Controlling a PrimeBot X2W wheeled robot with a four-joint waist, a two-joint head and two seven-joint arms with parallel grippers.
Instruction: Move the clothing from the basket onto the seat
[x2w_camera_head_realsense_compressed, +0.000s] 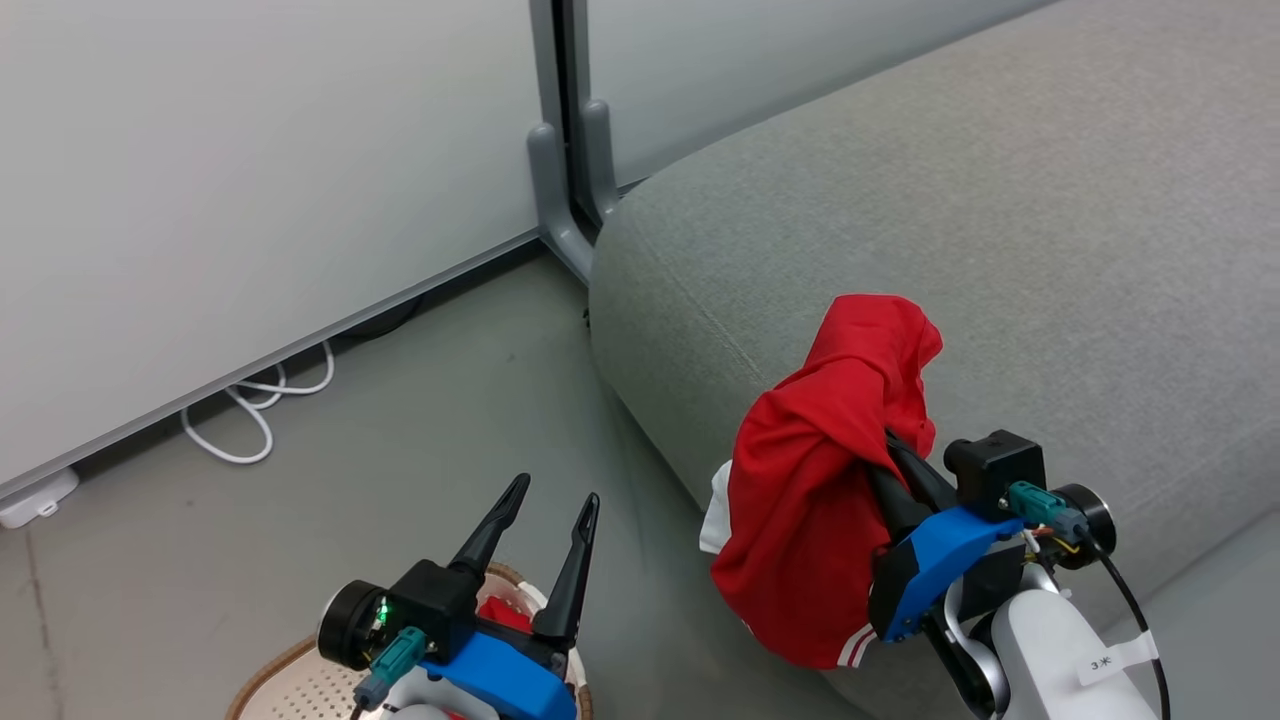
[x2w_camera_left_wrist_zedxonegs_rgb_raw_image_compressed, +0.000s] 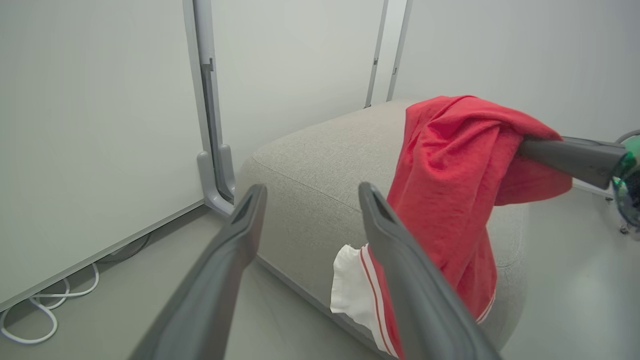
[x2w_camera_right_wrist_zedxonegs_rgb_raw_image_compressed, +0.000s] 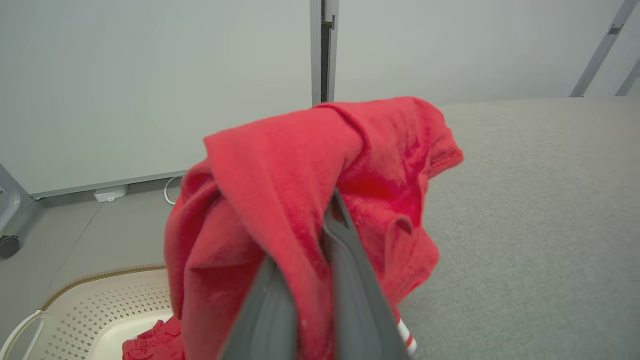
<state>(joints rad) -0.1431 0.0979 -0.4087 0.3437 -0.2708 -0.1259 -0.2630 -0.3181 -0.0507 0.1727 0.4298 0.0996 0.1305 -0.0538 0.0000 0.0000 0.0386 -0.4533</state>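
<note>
My right gripper (x2w_camera_head_realsense_compressed: 885, 445) is shut on a bright red garment (x2w_camera_head_realsense_compressed: 820, 480) with white striped trim, which hangs over the near edge of the grey seat (x2w_camera_head_realsense_compressed: 1000, 250). A white piece of fabric (x2w_camera_left_wrist_zedxonegs_rgb_raw_image_compressed: 350, 292) dangles below the red cloth. In the right wrist view the garment (x2w_camera_right_wrist_zedxonegs_rgb_raw_image_compressed: 300, 175) is draped over the gripper (x2w_camera_right_wrist_zedxonegs_rgb_raw_image_compressed: 330, 205) and hides its tips. My left gripper (x2w_camera_head_realsense_compressed: 556, 495) stands open and empty above the basket (x2w_camera_head_realsense_compressed: 290, 680), at the lower left. Another red garment (x2w_camera_right_wrist_zedxonegs_rgb_raw_image_compressed: 150, 344) lies inside the basket (x2w_camera_right_wrist_zedxonegs_rgb_raw_image_compressed: 100, 310).
A grey partition wall with a metal post and foot (x2w_camera_head_realsense_compressed: 565, 170) stands behind the seat's corner. A white cable (x2w_camera_head_realsense_compressed: 250, 410) and a small white box (x2w_camera_head_realsense_compressed: 35, 500) lie on the grey floor along the wall.
</note>
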